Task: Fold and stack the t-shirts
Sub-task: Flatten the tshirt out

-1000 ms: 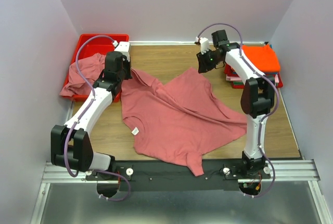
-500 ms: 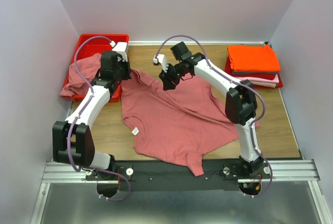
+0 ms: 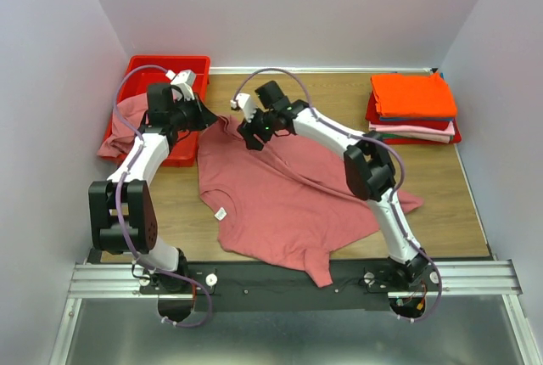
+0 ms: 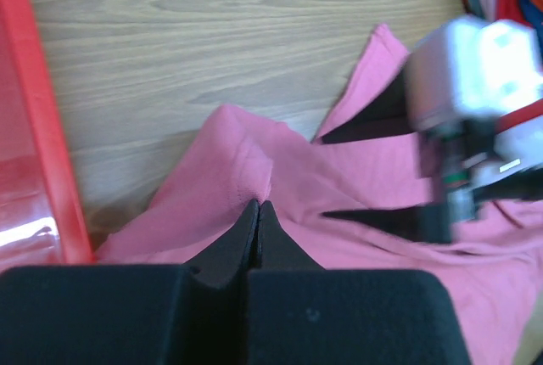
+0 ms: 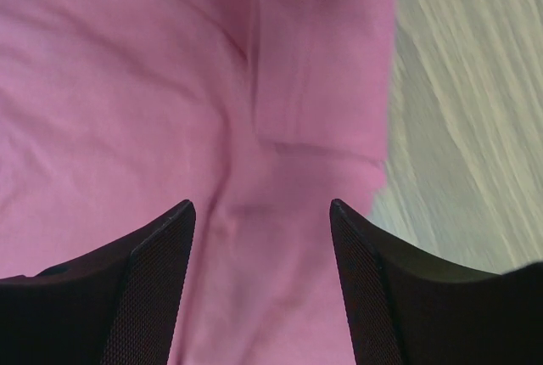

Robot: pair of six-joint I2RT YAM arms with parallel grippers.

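Lying spread across the bench (image 3: pixel 280 93), the rose-pink t-shirt (image 3: pixel 288 195) has its far-left corner pinched in the clenched left gripper (image 3: pixel 208 119), while the right gripper (image 3: pixel 251 134), jaws apart and empty, hovers over the far edge just beside it.

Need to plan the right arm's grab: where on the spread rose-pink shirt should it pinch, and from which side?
Likely the far edge of the rose-pink shirt, beside the corner the left gripper pinches, from above: that edge lies free on the table, under the open right gripper.
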